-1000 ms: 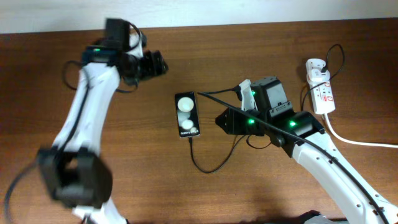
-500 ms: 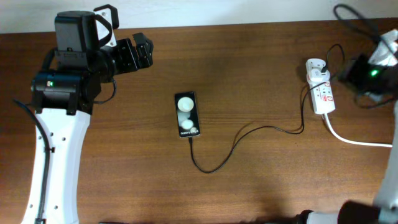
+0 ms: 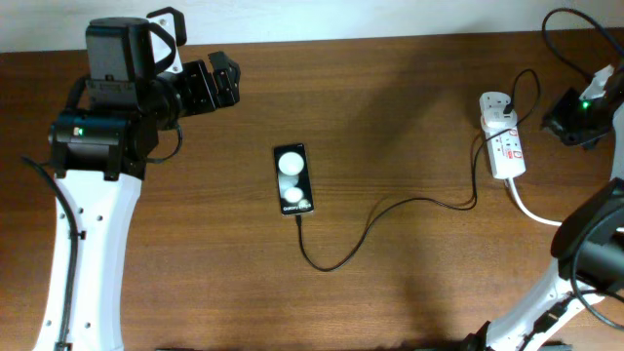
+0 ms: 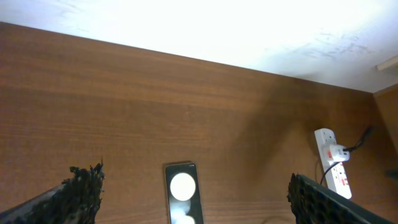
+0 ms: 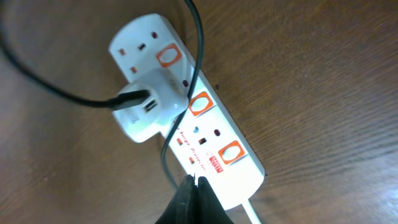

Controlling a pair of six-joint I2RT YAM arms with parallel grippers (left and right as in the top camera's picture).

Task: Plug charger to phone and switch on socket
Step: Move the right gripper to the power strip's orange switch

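The left gripper (image 3: pixel 220 82) hangs over the left rear part of the table (image 3: pixel 390 78), well apart from every task item. In the left wrist view its two fingers (image 4: pixel 84 186) stand at opposite edges of the frame, so the jaws are wide apart and hold nothing.

The phone (image 3: pixel 293 180) lies flat near the table centre, face up, long axis running front to back. Two white round spots and small white lettering show on its glossy face. The left wrist view shows the phone (image 4: pixel 182 193) low in the frame, between the fingers.

The charger cable (image 3: pixel 419 201) meets the front short edge of the phone. How deep the plug tip sits cannot be told. From there the cable loops toward the front, curves right across the table and rises to the adapter (image 3: pixel 495 105).

The power strip (image 3: pixel 507 148) lies at the right side of the table, with the adapter (image 5: pixel 152 102) plugged in next to its rear outlet. The right wrist view shows three red-framed switches (image 5: pixel 198 104) along the strip (image 5: pixel 214 134); their positions cannot be told. A thick white cord (image 3: pixel 546 216) leaves its front end toward the right.

The right gripper (image 3: pixel 558 122) is just beside the strip, on its right. In the right wrist view the right gripper (image 5: pixel 194 183) shows its jaws together with nothing between them, the tip at the strip's long edge near the cord end. Contact cannot be confirmed.
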